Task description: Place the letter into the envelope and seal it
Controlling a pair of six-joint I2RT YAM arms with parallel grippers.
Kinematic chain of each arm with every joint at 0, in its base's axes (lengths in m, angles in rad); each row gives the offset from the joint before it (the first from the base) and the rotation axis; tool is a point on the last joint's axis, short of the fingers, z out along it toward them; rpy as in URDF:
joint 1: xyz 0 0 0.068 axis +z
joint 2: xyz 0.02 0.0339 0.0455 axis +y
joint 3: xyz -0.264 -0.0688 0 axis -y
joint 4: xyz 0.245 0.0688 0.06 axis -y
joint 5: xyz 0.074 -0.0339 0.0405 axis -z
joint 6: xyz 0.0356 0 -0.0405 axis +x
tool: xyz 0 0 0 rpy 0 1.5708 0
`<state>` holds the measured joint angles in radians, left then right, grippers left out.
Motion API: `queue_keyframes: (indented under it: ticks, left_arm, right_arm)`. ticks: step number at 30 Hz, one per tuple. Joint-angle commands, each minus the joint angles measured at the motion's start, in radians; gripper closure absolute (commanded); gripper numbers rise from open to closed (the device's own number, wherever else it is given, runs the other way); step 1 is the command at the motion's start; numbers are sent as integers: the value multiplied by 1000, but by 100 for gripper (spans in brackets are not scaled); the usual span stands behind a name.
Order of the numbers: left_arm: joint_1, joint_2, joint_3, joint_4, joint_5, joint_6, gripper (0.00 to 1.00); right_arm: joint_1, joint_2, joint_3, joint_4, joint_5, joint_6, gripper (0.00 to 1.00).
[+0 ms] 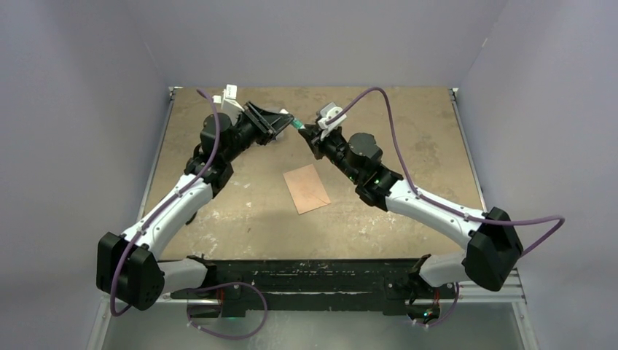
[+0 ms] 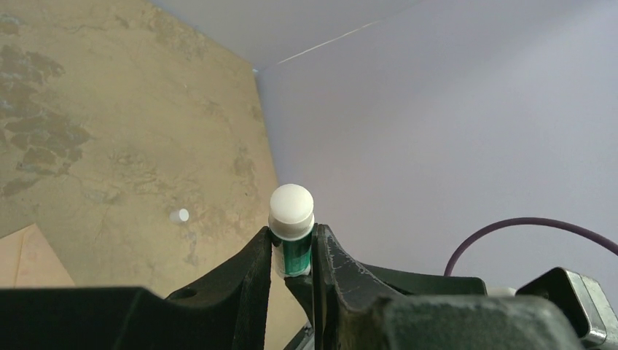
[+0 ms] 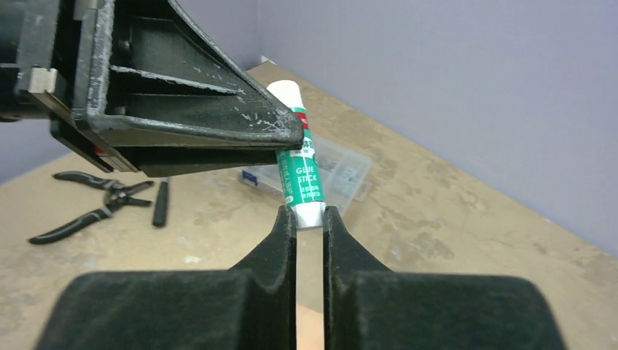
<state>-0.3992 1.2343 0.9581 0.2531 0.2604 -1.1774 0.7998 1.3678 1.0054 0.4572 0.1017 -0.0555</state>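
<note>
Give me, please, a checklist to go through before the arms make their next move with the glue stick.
1. The left gripper is shut on the green body of the glue stick: ok.
2. The right gripper is shut on the stick's near white end: not yet.
3. The cap is off: cannot tell; both ends look white.
4. The envelope lies flat on the table, apart from both arms: ok.
5. The letter is inside it: cannot tell; the top view shows no separate sheet.
6. The flap is open for glue: cannot tell.
</note>
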Motion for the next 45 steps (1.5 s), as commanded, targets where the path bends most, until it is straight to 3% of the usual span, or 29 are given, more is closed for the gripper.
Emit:
queue_keyframes:
  ticks: [1,3,4,5,8,12,14,18,22,23,27,31,35,42,45]
  left_arm:
    - [-18,-31,52,-24,141,53,100]
    - [-18,-22,51,37,192,103,100]
    - [-18,-19,49,73,222,148,100]
    - [-17,-17,52,86,246,195,100]
    - [-16,-33,62,79,288,411,100]
    - [-16,-63,69,39,313,647,100]
    - [-16,-61,79,-10,268,708,100]
    - [-16,-14,97,-137,173,685,100]
    - [-16,-34,23,-150,9,638,100]
    - [-16,-39,14,-161,-44,635,100]
    - [-16,-28,-2,-191,-169,620,82]
    - [-16,35,16,-186,-196,593,70]
    - [-16,70,15,-199,-207,587,67]
    - [-16,84,-33,-189,-199,572,66]
    - [-16,96,-42,-181,-184,557,67]
  right_arm:
    - [-34,-26,12,67,232,-135,84]
    - [-44,-60,43,-11,143,-69,46]
    - [-52,-77,60,-52,93,-34,32]
    - [-60,-88,87,-99,34,4,23]
    - [-68,-115,139,-223,-93,107,17]
    - [-70,-156,96,-271,-271,111,16]
    - [-70,-162,61,-264,-286,99,17]
    - [-76,-98,123,-356,-60,240,18]
    - [-80,-59,40,-325,182,417,18]
    - [-91,-39,31,-319,200,441,18]
    - [-145,100,102,-383,231,525,18]
    - [-159,298,232,-448,339,516,21]
    - [-193,415,306,-454,333,506,25]
    - [-239,541,376,-627,393,613,30]
    - [-239,554,377,-685,377,659,37]
